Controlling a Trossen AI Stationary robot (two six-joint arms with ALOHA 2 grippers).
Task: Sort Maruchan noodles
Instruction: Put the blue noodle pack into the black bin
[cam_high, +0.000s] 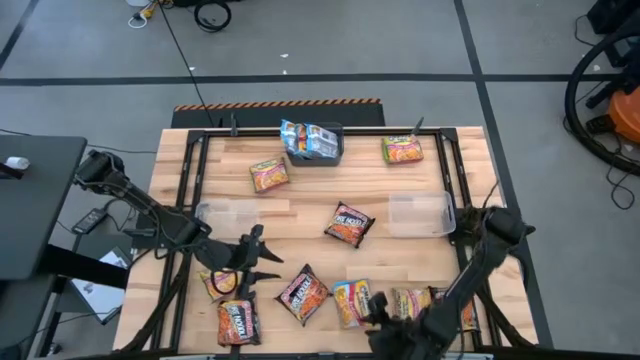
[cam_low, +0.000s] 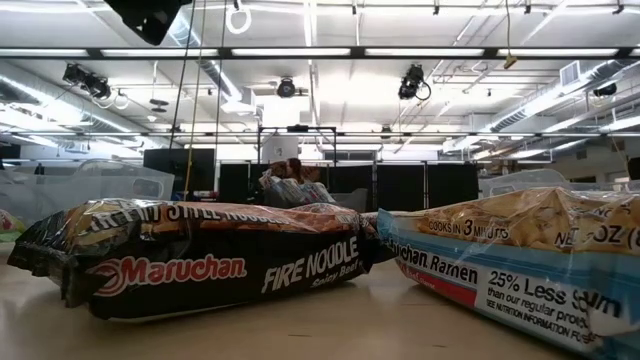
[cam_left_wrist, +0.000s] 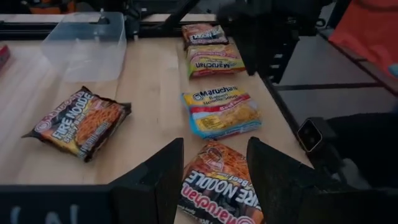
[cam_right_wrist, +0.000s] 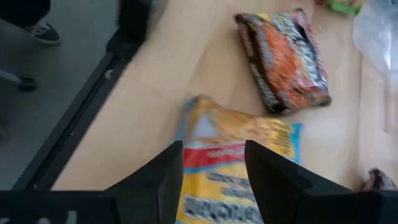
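- The Maruchan noodles (cam_high: 349, 223) are seen as small, flat, square packets in glossy film, orange-yellow with dark, blue or green labels.
- They are judged to be light and slippery, with a brittle noodle block inside that could crack under a hard squeeze; a hold across two opposite edges of a packet is judged safest, with the crimped end seams avoided.
- A row of packets is spread along the near edge of the table (cam_high: 300, 205), one dark packet lies at the middle, and two lie near the far edge.
- More packets are heaped in the dark grey bin (cam_high: 322, 148) at the middle of the far edge.
- Two clear plastic tubs are set toward the left edge (cam_high: 228, 212) and the right edge (cam_high: 420, 213).
- The left gripper (cam_left_wrist: 215, 163) is held with its fingers apart, well above the table, pointing toward a dark Fire Noodle packet (cam_left_wrist: 219, 183) left of the middle of the near edge; no contact can be made out.
- The right gripper (cam_right_wrist: 212, 163) is likewise spread, poised over a blue-and-yellow packet (cam_right_wrist: 233, 168) at the near edge, close to its middle.
- In the low view, two packets are shown lying flat on the wood.
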